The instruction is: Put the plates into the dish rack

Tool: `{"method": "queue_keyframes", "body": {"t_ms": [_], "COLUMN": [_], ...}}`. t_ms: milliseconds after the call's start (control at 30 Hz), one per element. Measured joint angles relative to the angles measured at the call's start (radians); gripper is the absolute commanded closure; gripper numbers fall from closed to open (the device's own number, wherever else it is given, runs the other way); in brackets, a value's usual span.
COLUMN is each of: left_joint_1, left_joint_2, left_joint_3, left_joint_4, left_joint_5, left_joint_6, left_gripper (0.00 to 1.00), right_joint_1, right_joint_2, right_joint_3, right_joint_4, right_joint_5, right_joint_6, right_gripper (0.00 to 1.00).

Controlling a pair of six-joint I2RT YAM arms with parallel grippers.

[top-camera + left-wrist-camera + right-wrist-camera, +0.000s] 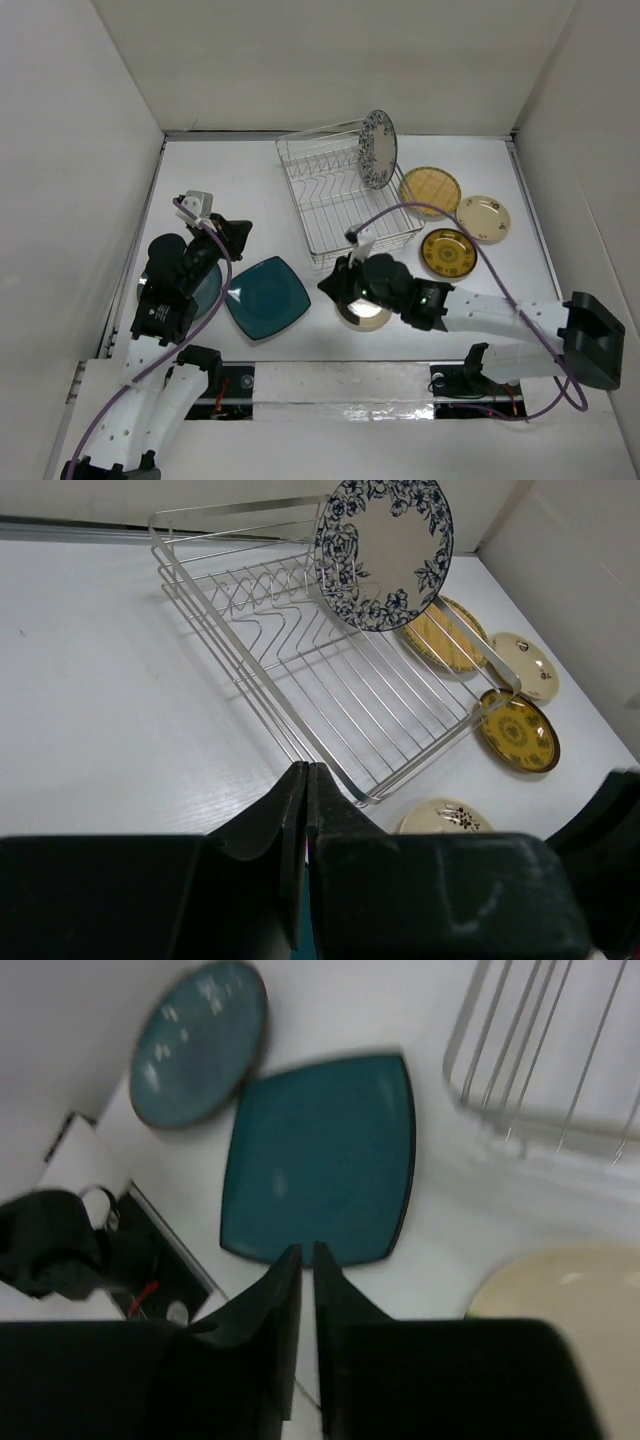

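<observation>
The table (250, 190) carries the dish rack (335, 195) at rear centre. One blue-flowered plate (378, 148) stands upright at the rack's right end. The square teal plate (266, 297) lies flat on the table. Left gripper (305, 770): fingers pressed together, empty. Right gripper (305, 1250): fingers almost touching, empty.

Blue-floral plate (378, 148) stands upright in the silver dish rack (320, 205)
</observation>
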Motion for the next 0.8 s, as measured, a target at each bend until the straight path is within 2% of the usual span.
{"method": "queue_keyframes", "body": {"t_ms": [33,133,200,533,800], "left_joint_1": [0.0,0.0,0.0,0.0,0.0], "left_joint_2": [-0.002,-0.007,-0.01,-0.01,-0.01], "left_joint_3": [0.0,0.0,0.0,0.0,0.0], "left_joint_4": [0.0,0.0,0.0,0.0,0.0], "left_joint_5": [-0.003,-0.011,-0.012,-0.014,-0.01], "left_joint_6": [0.0,-0.003,-0.003,-0.003,-0.003], "left_gripper": [1.0,1.0,1.0,1.0,1.0], "right_joint_1": [0.031,0.086,0.093,0.051,0.002], "right_joint_2": [0.026,0.101,0.144,0.42,0.553], "right_joint_3": [-0.041,-0.103,-0.107,-0.102,-0.087], "right_joint_4": [0.01,0.034,0.089,0.301,0.406], "right_joint_5": [0.003,0.025,0.042,0.069,0.021], "right_joint_6": [0.034,0.117,0.166,0.295,0.356], "right_gripper": [0.66,0.45,0.39,0.38,0.39]}}
